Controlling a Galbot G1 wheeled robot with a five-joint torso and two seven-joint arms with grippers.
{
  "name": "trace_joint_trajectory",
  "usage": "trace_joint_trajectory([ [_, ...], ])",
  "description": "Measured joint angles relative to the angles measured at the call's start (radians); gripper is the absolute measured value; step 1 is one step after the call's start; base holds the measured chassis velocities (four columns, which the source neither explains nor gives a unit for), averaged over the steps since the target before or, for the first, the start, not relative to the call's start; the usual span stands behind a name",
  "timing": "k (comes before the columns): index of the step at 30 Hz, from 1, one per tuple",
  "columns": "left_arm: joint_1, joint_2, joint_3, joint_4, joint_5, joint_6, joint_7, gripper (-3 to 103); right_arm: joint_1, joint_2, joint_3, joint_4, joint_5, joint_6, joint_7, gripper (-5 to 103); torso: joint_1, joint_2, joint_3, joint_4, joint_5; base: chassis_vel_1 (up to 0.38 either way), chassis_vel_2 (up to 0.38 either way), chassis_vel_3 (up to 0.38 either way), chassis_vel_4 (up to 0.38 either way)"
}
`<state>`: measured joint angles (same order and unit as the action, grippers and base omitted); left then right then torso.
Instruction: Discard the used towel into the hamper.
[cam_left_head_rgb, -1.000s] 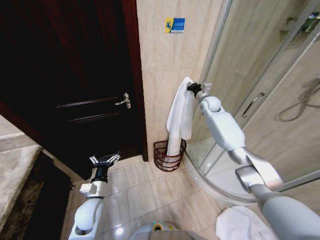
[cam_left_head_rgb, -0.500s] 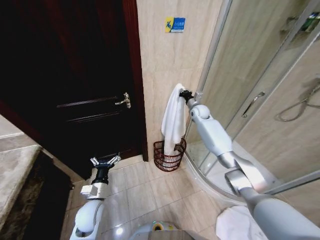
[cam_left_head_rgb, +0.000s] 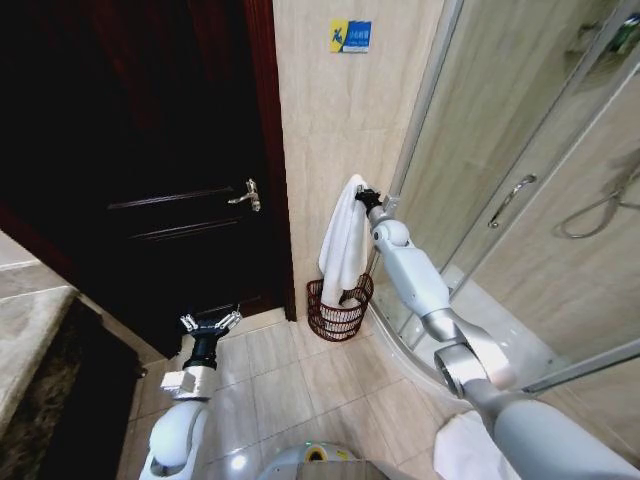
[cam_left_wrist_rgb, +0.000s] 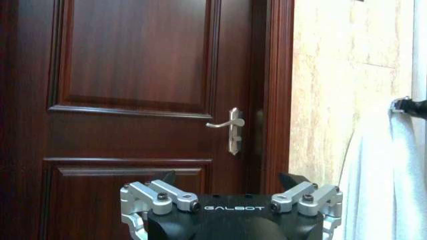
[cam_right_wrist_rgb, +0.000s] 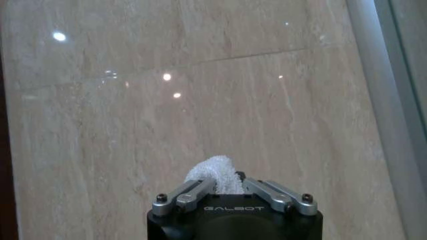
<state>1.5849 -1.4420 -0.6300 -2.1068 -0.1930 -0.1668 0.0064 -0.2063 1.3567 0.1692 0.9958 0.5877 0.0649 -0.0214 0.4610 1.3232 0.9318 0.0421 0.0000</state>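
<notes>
Dangling from the clenched right pincer (cam_left_head_rgb: 366, 196), white towel (cam_left_head_rgb: 343, 245) hiding part of hamper (cam_left_head_rgb: 336, 308).

GALBOT lettering and one unreadable wall sign.
"GALBOT" stands in pale letters on the black body of the left gripper (cam_left_wrist_rgb: 230, 186) and of the right gripper (cam_right_wrist_rgb: 229, 186); the blue-and-yellow sign (cam_left_head_rgb: 351, 36) on the tiled wall at 12 o'clock is too small to read.

Two robot tools are counted: the left tool (cam_left_head_rgb: 210, 320) and the right tool (cam_left_head_rgb: 366, 196). One hanging white terry towel (cam_left_head_rgb: 343, 243) is seen, and one small round dark reddish-brown open-weave wire hamper (cam_left_head_rgb: 335, 311). One dark wooden panelled door (cam_left_head_rgb: 150, 150) is counted, with one silver lever handle (cam_left_head_rgb: 246, 196). One blue and yellow wall sticker (cam_left_head_rgb: 351, 36) is noted.
</notes>
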Motion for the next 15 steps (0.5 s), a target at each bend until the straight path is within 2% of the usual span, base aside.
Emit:
trace_joint_trajectory([
  [5, 0.004, -0.004, -0.001, -0.003, 0.004, -0.001, 0.0, 100, 0.005, 0.014, 0.011, -0.013, 0.001, 0.016, -0.005, 3, -0.013, -0.027, -0.014, -0.0001, -0.0001, 0.0, 0.0, 0.0, 0.0],
  [9, 0.009, -0.007, -0.004, -0.01, 0.007, -0.006, 0.0, 100, 0.009, 0.021, 0.023, -0.009, 0.011, -0.049, 0.013, 3, -0.026, -0.055, -0.029, -0.0002, 0.0001, 0.0, 0.0, 0.0, 0.0],
  [15, 0.02, -0.008, -0.014, -0.014, 0.002, -0.016, 0.0, 100, 0.008, 0.027, 0.024, -0.01, 0.011, -0.066, 0.016, 3, -0.041, -0.086, -0.045, 0.0, 0.0, 0.0, 0.0, 0.0, 0.0],
])
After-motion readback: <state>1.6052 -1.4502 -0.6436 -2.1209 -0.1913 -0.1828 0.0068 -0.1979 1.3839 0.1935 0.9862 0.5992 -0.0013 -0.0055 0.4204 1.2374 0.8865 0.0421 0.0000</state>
